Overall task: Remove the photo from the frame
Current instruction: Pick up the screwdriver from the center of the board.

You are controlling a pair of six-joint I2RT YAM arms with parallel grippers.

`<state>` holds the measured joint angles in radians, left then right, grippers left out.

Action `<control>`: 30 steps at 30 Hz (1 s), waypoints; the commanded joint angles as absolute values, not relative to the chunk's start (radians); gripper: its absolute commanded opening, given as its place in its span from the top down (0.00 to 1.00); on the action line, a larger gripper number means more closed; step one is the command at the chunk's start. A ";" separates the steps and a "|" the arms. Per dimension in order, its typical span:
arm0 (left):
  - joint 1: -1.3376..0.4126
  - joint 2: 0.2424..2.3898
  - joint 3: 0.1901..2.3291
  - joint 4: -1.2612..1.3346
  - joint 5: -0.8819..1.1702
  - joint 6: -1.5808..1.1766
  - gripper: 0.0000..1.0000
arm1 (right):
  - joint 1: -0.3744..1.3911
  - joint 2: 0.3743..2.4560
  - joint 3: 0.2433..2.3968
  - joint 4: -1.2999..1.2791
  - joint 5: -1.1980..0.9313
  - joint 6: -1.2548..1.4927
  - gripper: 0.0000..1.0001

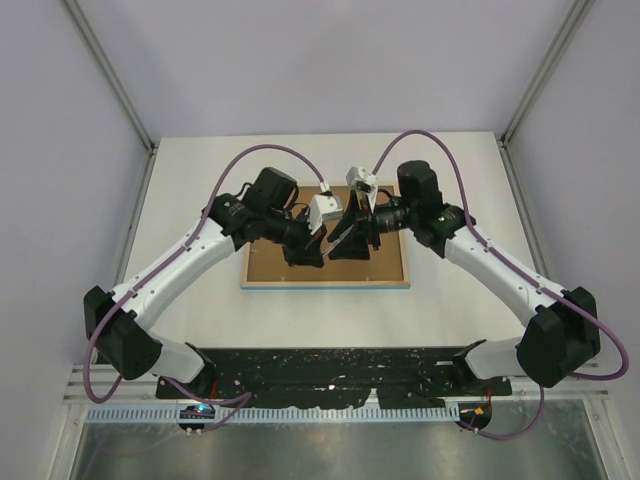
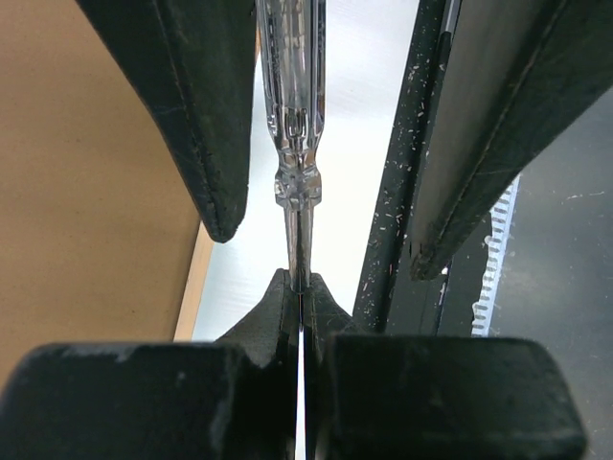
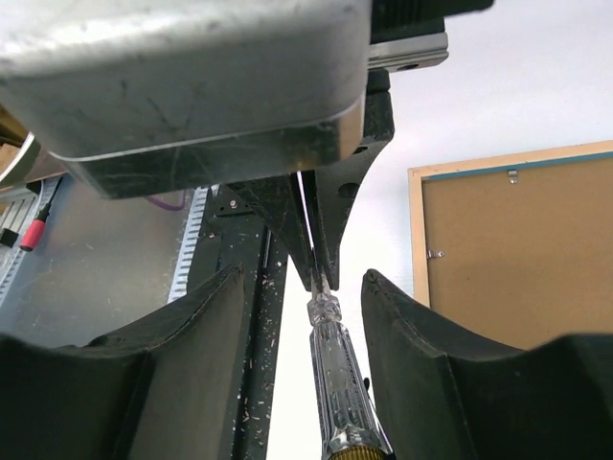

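Screwdriver (image 2: 295, 125) tight in left claw (image 2: 300, 287) — handle (image 3: 337, 412) within spread right claw (image 3: 302, 280)

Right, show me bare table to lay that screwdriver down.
Bare table lies between the frame's far edge and the back wall, and between its near edge and the black base plate. Strips left and right of the frame are bare too, under the arms. Crowded: above the frame's middle, where the left gripper and right gripper meet at the screwdriver.
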<state>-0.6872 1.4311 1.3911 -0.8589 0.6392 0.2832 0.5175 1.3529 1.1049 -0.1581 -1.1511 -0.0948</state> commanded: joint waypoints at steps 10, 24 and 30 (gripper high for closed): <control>-0.690 1.397 1.399 -0.804 0.657 0.262 1.00 | 0.528 1.367 1.100 -0.097 -1.186 -0.060 0.75; -0.692 1.382 1.407 -0.810 0.614 0.273 0.46 | 0.532 1.336 1.115 -0.196 -1.198 -0.139 0.92; -0.660 1.295 1.370 -0.816 0.542 0.322 0.04 | 0.494 1.279 1.131 -0.291 -1.095 -0.245 0.92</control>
